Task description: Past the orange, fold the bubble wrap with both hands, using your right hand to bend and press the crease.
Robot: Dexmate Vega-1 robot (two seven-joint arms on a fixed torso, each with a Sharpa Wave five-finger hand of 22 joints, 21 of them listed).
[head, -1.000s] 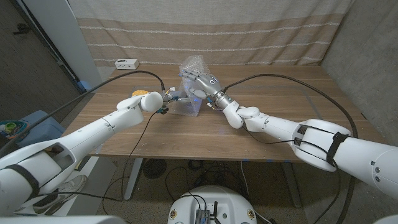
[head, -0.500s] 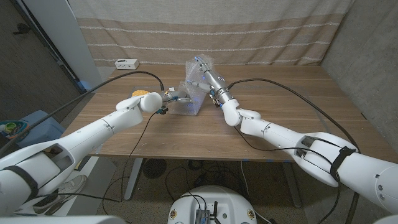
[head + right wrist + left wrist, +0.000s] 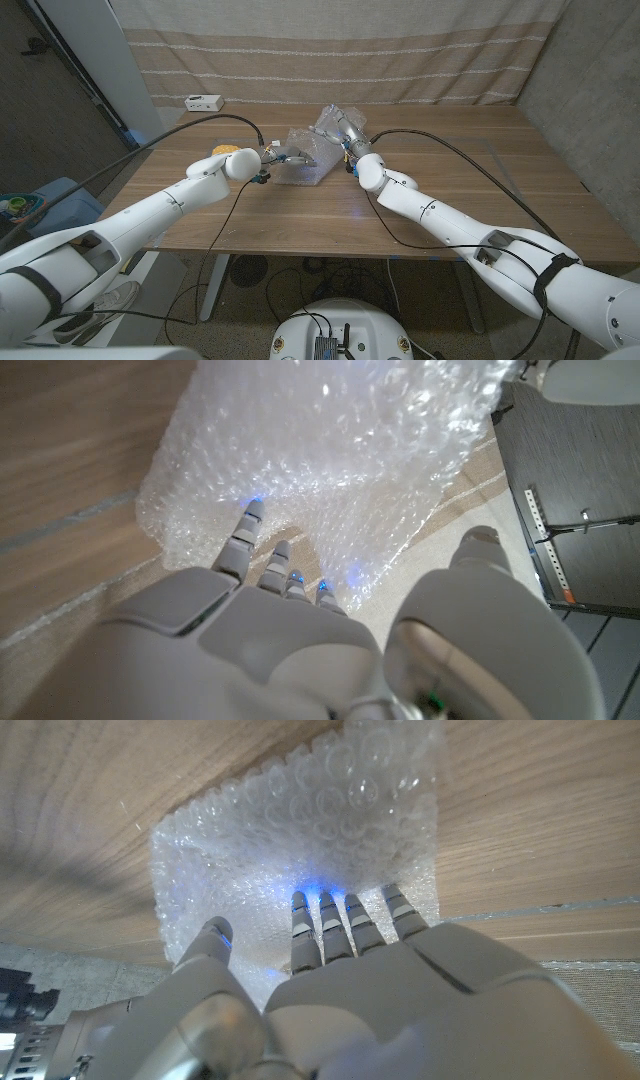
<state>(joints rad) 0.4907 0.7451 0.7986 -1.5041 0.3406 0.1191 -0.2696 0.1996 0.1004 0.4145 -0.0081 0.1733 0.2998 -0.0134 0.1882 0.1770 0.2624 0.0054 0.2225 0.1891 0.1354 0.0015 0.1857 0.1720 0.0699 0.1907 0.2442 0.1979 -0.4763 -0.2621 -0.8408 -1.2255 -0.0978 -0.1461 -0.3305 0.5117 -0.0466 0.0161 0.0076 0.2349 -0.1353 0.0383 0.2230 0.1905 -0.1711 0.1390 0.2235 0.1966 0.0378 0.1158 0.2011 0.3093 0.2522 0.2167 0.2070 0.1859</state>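
Observation:
The clear bubble wrap [image 3: 303, 166] lies on the wooden table [image 3: 450, 190] at mid-back, its far right part raised in a crumpled flap. My left hand [image 3: 274, 156] reaches onto its left side; in the left wrist view its fingers [image 3: 325, 925] lie stretched out on the bubble wrap [image 3: 300, 830]. My right hand [image 3: 343, 133] is at the raised flap. In the right wrist view its fingertips [image 3: 250, 520] touch the bubble wrap [image 3: 330, 450] with the thumb held apart. The orange [image 3: 224, 150] sits just behind my left wrist.
A small white box [image 3: 203, 102] stands at the table's back left corner. A striped curtain [image 3: 400, 50] hangs right behind the table. Black cables [image 3: 470, 135] arch over both arms.
My right hand has swung from over the wrap's middle back and to the right, turning as it went. The tall lifted flap has dropped lower and shifted right. My left hand has stayed put.

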